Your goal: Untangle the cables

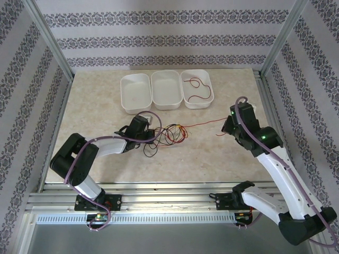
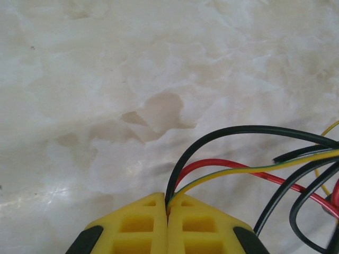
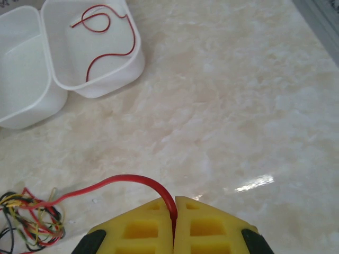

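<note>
Right wrist: red cable [image 3: 130, 178] between fingers [image 3: 139, 228]

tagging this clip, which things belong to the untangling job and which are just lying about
Job: knot of thin red, black and yellow-green cables; red cable stretched rightward; curled red cable in right white plastic tub.
Lying about: left white plastic tub; middle white plastic tub.

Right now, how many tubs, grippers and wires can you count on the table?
white tubs: 3
grippers: 2, the left gripper and the right gripper
red wire in a tub: 1
stretched red wire: 1
wire tangle: 1, too knotted to count the wires inside
Total: 8
</note>
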### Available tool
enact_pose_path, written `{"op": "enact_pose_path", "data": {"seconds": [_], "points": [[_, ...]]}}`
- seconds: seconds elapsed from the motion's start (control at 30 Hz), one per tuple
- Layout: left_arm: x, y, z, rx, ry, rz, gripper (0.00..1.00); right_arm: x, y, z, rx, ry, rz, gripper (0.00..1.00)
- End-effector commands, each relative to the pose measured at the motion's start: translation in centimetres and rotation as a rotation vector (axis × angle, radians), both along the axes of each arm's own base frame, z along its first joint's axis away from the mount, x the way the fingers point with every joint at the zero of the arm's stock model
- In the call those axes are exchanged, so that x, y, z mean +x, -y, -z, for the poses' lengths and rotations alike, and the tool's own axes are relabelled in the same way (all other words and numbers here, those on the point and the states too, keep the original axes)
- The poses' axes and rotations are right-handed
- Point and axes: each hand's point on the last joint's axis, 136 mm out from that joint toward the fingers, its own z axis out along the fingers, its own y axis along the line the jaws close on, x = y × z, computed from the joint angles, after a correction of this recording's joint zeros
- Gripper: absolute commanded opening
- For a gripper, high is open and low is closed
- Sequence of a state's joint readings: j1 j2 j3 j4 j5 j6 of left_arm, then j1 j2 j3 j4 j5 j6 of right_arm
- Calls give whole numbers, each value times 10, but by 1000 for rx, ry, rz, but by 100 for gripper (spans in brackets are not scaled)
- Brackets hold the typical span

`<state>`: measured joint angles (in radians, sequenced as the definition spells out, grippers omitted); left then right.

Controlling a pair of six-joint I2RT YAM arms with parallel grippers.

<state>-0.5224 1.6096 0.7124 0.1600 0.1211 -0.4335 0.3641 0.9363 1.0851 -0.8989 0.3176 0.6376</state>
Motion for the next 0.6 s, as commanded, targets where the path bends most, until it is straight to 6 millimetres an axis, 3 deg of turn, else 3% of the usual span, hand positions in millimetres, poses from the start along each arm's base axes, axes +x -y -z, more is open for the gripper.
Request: {"op": "enact_pose_path", "data": {"seconds": [0.0,0.4,0.57], "points": [[-6,-25,8,81,-22,-37,0,-8,24,-17,-70,32,57,0],[-6,-41,7,85,-35,-73,0,-17,57,-40,-126,68,137,0],[-9,-45,8,91,-49,-70,0,-20,65,-58,-153,106,158,0]]}}
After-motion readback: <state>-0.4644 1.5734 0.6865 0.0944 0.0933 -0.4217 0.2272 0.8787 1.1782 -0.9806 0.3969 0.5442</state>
